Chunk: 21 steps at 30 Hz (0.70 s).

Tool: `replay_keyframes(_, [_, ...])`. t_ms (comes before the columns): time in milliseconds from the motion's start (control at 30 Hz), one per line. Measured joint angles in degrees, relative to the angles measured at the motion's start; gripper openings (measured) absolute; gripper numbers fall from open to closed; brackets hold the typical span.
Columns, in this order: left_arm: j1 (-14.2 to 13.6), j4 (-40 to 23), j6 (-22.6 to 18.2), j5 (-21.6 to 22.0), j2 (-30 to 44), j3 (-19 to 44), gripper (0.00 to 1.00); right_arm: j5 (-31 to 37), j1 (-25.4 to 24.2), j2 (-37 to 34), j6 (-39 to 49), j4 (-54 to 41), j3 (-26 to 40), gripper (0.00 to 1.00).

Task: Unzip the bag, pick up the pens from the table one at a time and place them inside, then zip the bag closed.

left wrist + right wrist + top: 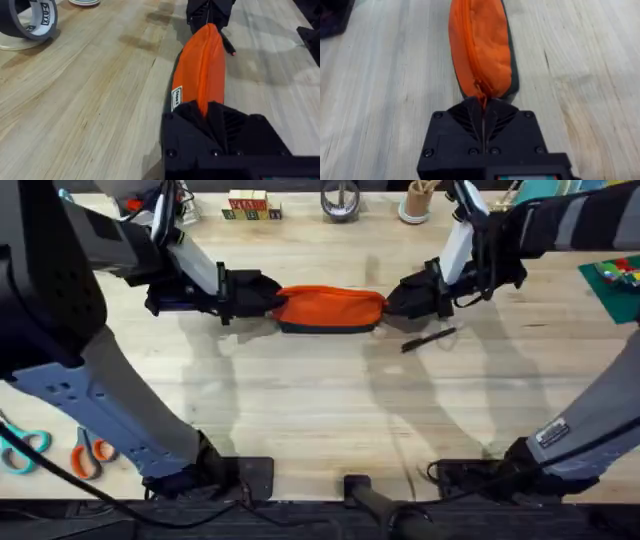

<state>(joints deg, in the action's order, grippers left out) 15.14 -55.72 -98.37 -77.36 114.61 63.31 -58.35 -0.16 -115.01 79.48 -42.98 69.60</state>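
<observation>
- Between my two grippers, the orange pencil pouch (330, 309) is lying lengthwise on the table (320, 410).
- My right gripper (483, 106) is pinching its zipper pull (481, 91); my left gripper (204, 107) is clamping the opposite end.
- Zipper is running along that axis, toward my left.

Little I can read here.
A tape roll (31, 20) on my tabletop (90, 110) bears print, a white tag (176, 98) on the bag (202, 70) too; neither legible.

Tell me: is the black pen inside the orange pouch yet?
No, the black pen lies on the table beside the orange pouch.
</observation>
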Motion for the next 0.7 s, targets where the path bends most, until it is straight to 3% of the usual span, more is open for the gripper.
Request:
replay_keyframes(400, [0.0,0.0,0.0,0.0,0.0,0.0,0.04,-0.45,0.0,-0.02,-0.22,-0.03,0.0,0.031])
replay_keyframes(700, [0.0,0.02,0.0,0.0,0.0,0.0,0.04,-6.55,-1.52,-0.02,-0.24,-0.83,0.0,0.031])
